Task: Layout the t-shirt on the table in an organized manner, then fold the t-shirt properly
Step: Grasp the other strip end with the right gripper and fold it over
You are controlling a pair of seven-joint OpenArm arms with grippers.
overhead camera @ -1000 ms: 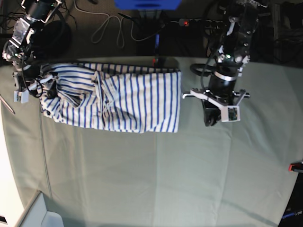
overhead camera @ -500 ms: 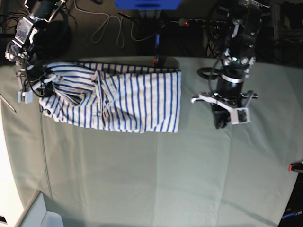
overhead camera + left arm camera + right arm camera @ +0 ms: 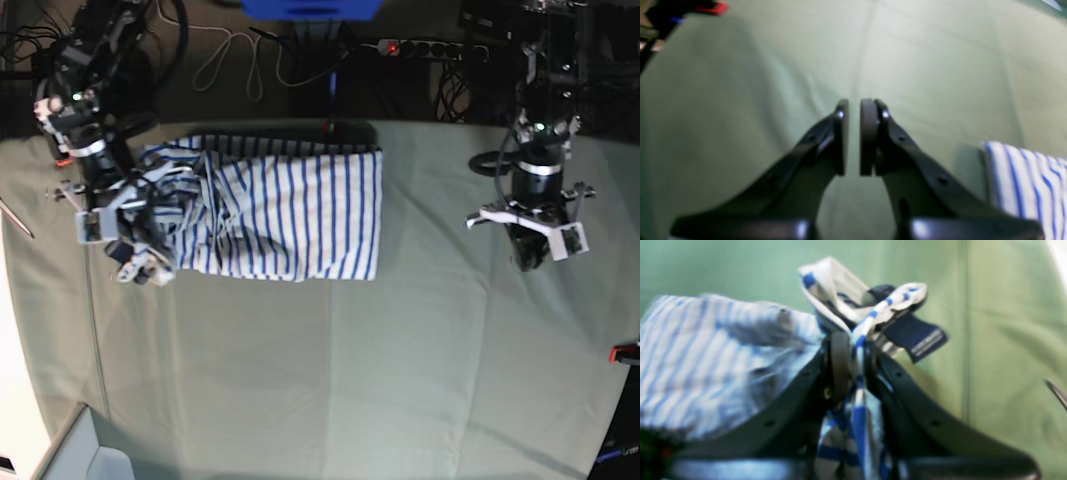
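The white, blue-striped t-shirt (image 3: 290, 215) lies bunched along the far left part of the table (image 3: 330, 380), its left end rumpled. My right gripper (image 3: 135, 268) sits at that rumpled end. In the right wrist view my right gripper (image 3: 857, 350) is shut on a fold of striped collar fabric, beside the dark blue label (image 3: 917, 338). My left gripper (image 3: 528, 258) hangs over bare cloth well to the right of the shirt. The left wrist view shows my left gripper (image 3: 853, 106) shut with nothing between its pads, and a corner of the t-shirt (image 3: 1027, 180) at lower right.
Cables and a power strip (image 3: 400, 47) lie behind the table's far edge. A red object (image 3: 628, 352) sits at the right edge. A white box (image 3: 85, 450) stands at the front left corner. A thin rod (image 3: 15, 218) pokes in from the left.
My right gripper closed on the shirt's collar end and rose toward the middle of the table, dragging that fabric with it. My left arm swung further away from the shirt.
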